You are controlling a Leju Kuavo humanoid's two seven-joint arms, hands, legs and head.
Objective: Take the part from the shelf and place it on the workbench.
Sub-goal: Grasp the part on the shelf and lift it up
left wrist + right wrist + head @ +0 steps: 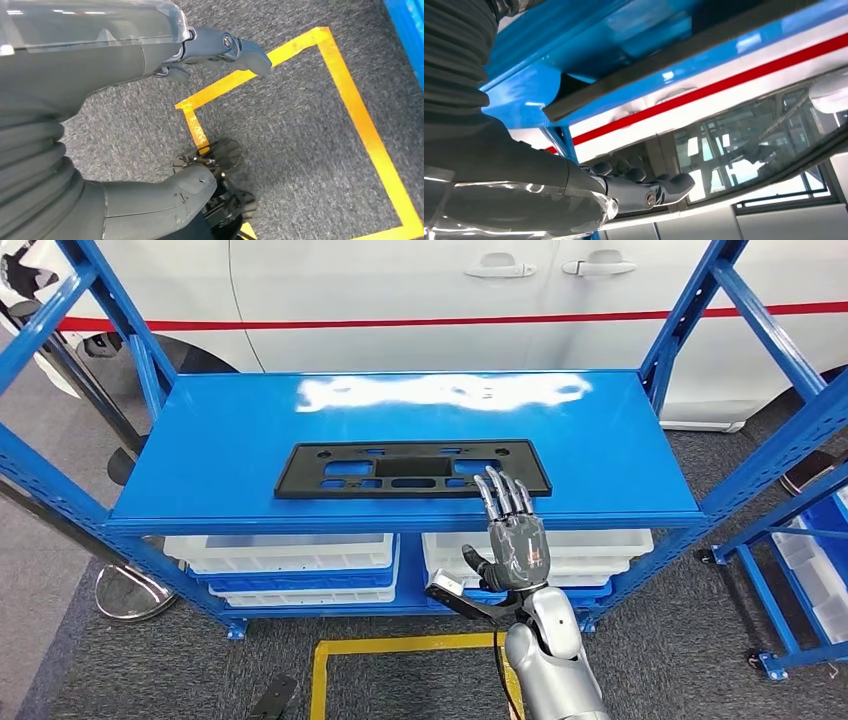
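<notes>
The part (400, 470) is a flat black plastic frame with several cut-outs, lying along the front of the blue shelf top (220, 430). My right hand (515, 535) is raised in front of the shelf edge. Its straight fingers (505, 495) reach over the part's near right edge, with the thumb spread below the shelf lip; it grips nothing. In the right wrist view the part's edge (664, 65) is a dark strip on the blue shelf above that hand (639, 190). My left hand (200, 45) hangs over the grey carpet, fingers and thumb apart and holding nothing.
A white car (400, 300) with a red stripe stands close behind the shelf. White and blue bins (290, 560) sit on the lower level. Blue uprights (680, 340) flank the shelf and another blue rack (800, 540) stands at right. Yellow tape (400, 645) marks the floor.
</notes>
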